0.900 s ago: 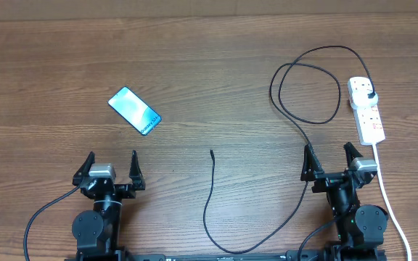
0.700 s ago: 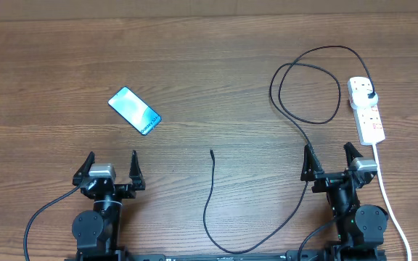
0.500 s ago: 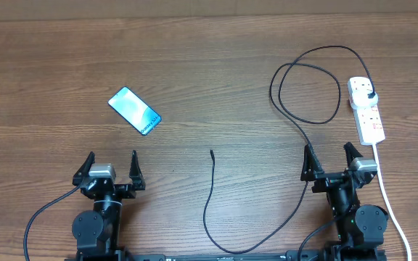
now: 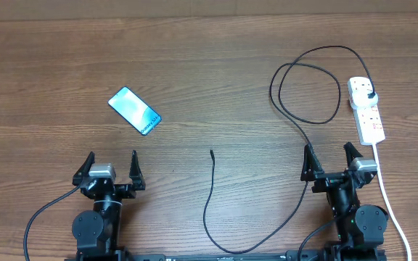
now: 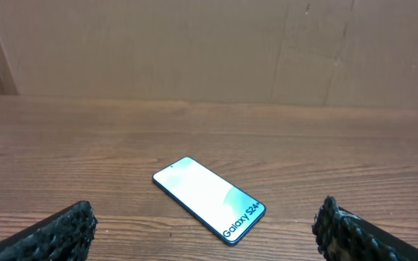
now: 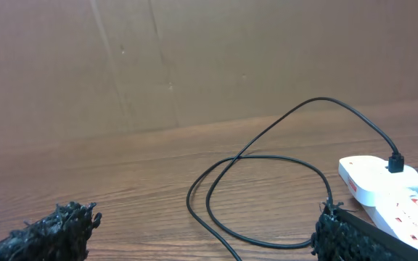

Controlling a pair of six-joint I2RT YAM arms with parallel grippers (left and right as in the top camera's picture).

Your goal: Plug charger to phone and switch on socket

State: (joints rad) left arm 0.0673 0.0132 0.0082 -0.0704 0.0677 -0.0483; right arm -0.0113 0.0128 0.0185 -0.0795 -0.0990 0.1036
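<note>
The phone [image 4: 135,110] lies flat on the wooden table at the left, its light teal screen up; it also shows in the left wrist view [image 5: 209,199]. The black charger cable [image 4: 210,194] runs from its free connector tip [image 4: 211,151] at the table's middle, loops near the front edge and back to a black plug [image 4: 369,92] seated in the white power strip [image 4: 366,110] at the right. My left gripper [image 4: 112,165] is open and empty, in front of the phone. My right gripper [image 4: 331,158] is open and empty, beside the strip; the cable loop [image 6: 267,188] lies ahead of it.
The power strip's thick white cord [image 4: 392,206] runs down the right side past my right arm. A brown cardboard wall [image 5: 209,51] stands at the table's far edge. The strip's end [image 6: 383,185] shows at the right in the right wrist view.
</note>
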